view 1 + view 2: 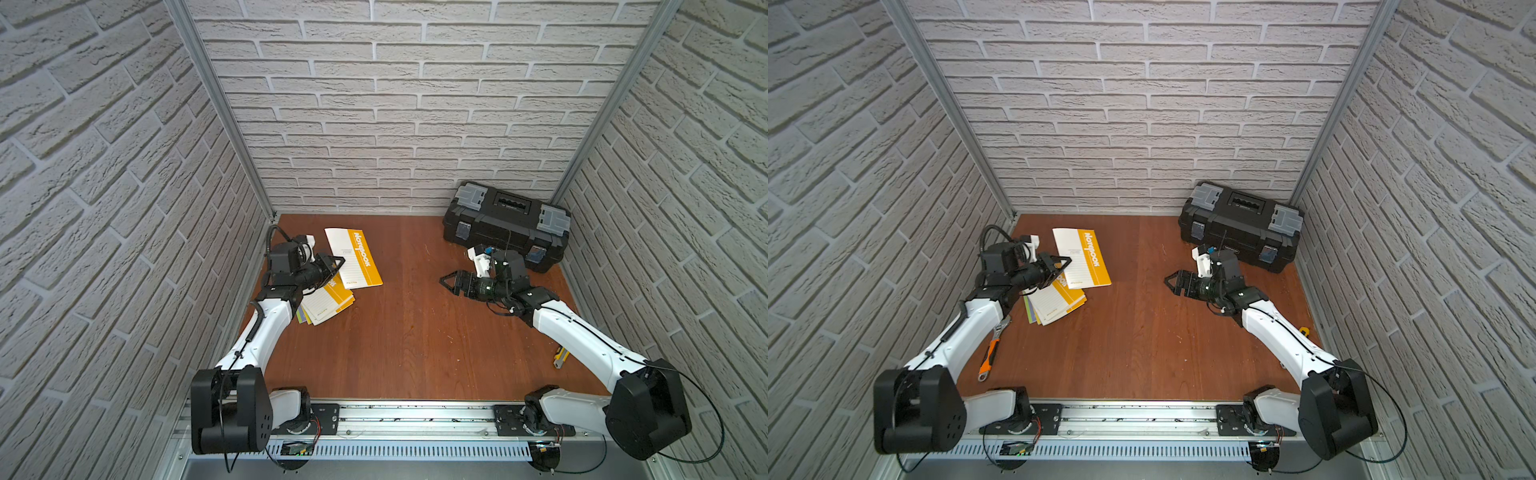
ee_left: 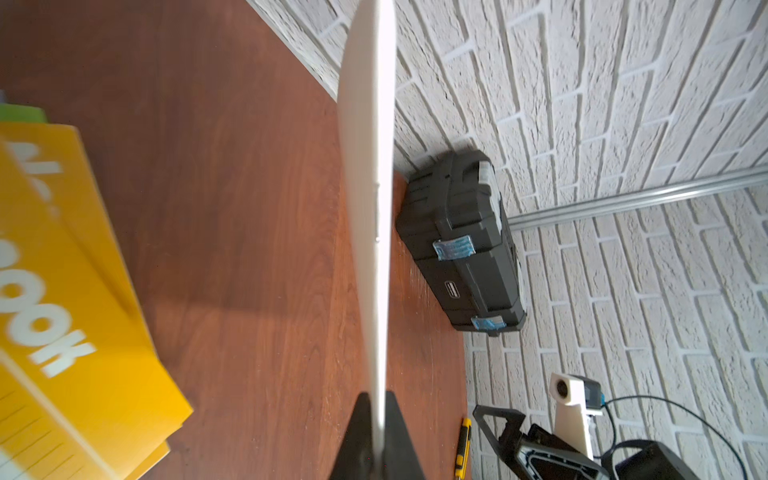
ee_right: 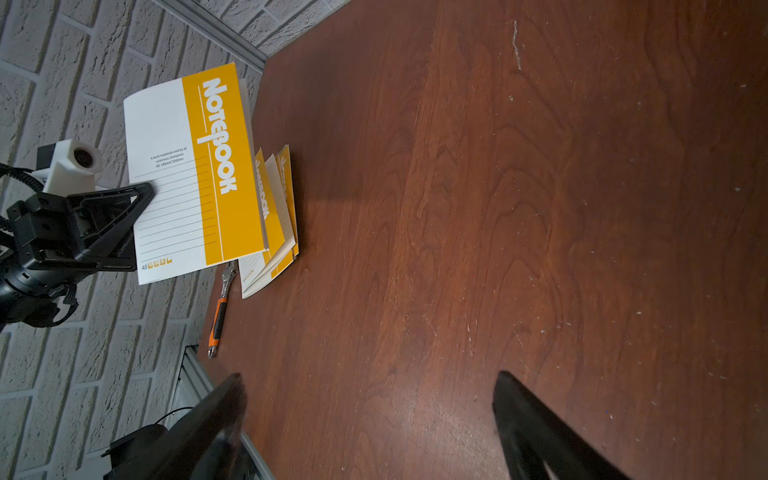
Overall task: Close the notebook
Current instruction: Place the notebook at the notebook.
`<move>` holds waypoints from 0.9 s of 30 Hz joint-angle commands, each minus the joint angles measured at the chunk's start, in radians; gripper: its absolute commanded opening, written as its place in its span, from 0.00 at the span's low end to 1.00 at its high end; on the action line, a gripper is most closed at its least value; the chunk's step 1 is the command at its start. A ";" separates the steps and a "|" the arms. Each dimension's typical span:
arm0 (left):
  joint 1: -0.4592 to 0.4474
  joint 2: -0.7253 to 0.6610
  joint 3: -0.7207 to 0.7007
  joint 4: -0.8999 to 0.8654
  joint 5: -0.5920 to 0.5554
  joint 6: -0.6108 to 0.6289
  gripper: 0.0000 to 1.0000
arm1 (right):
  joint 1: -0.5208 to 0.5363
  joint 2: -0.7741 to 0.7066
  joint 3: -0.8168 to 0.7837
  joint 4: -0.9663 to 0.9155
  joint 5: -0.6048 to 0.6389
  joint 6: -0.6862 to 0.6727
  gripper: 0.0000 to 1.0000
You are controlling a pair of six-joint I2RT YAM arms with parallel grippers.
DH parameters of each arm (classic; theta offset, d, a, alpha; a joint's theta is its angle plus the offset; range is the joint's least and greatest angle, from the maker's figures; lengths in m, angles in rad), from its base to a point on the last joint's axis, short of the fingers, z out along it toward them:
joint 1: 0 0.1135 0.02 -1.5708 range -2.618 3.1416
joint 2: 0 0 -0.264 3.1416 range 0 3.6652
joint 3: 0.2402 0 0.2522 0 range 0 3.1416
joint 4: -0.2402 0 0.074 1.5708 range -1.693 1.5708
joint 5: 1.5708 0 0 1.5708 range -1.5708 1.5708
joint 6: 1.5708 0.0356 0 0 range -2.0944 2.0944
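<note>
The notebook's white and yellow cover (image 1: 353,257) (image 1: 1084,257) stands raised off the table at the back left, its printed face showing in the right wrist view (image 3: 195,174). My left gripper (image 1: 340,262) (image 1: 1067,262) is shut on the cover's white edge; in the left wrist view the cover (image 2: 368,208) runs edge-on out of the closed jaws (image 2: 376,415). Below it lie fanned yellow and white notebook pages and covers (image 1: 328,301) (image 2: 62,291). My right gripper (image 1: 445,279) (image 3: 370,382) is open over bare table at the right, holding nothing.
A black toolbox (image 1: 505,226) stands in the back right corner. An orange-handled wrench (image 1: 990,353) lies beside my left arm. A yellow utility knife (image 1: 559,357) lies by the right wall. Brick-patterned walls close in three sides of the wooden table (image 1: 415,340).
</note>
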 commanded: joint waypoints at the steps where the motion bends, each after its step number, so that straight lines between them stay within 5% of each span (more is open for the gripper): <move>1: 0.067 -0.048 -0.041 0.011 0.025 0.011 0.09 | 0.008 0.003 -0.037 0.057 -0.026 0.019 0.92; 11: 0.236 0.021 -0.164 0.166 0.127 -0.061 0.08 | 0.007 0.011 -0.093 0.090 -0.035 0.024 0.92; 27: 0.314 0.101 -0.197 0.131 0.083 0.025 0.07 | 0.009 0.033 -0.122 0.133 -0.046 0.039 0.92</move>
